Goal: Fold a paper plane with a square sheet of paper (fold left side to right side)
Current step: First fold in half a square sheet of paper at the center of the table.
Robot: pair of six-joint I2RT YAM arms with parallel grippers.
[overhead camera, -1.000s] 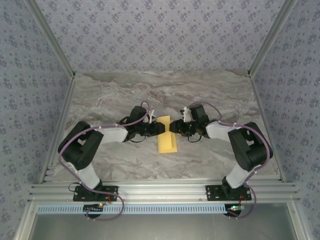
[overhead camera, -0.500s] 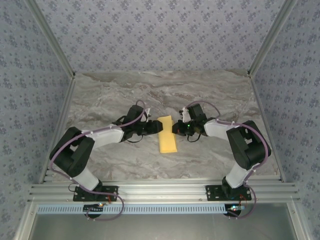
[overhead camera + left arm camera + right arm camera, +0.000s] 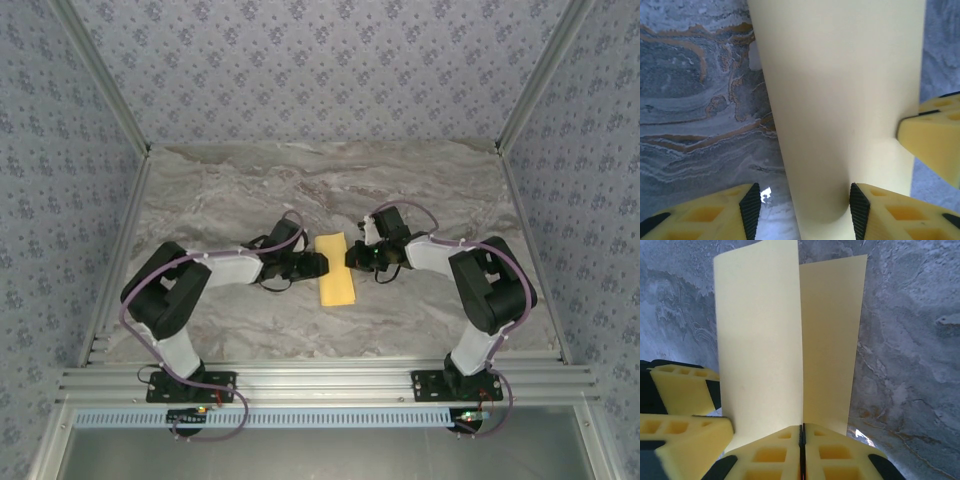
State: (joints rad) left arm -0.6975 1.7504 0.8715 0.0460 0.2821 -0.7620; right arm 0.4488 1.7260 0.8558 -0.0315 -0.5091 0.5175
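The square sheet of paper (image 3: pixel 336 272) lies folded double, one flap raised.

A lab test cell: aluminium frame (image 3: pixel 330 382), wallpapered panels (image 3: pixel 320 70), marble-look tabletop (image 3: pixel 250 190).

Square sheet of paper (image 3: pixel 336 284) is lying doubled over mid-table (image 3: pixel 220 190), in front of the arm bases. Left gripper (image 3: pixel 322 264) is sitting at its left edge and right gripper (image 3: pixel 350 258) at its right edge, both toward the far end and facing each other. The rounded fold is sitting between the left jaws, which are standing apart. The right jaws are meeting on the sheet's edge, with the upper layer rising off the lower one.
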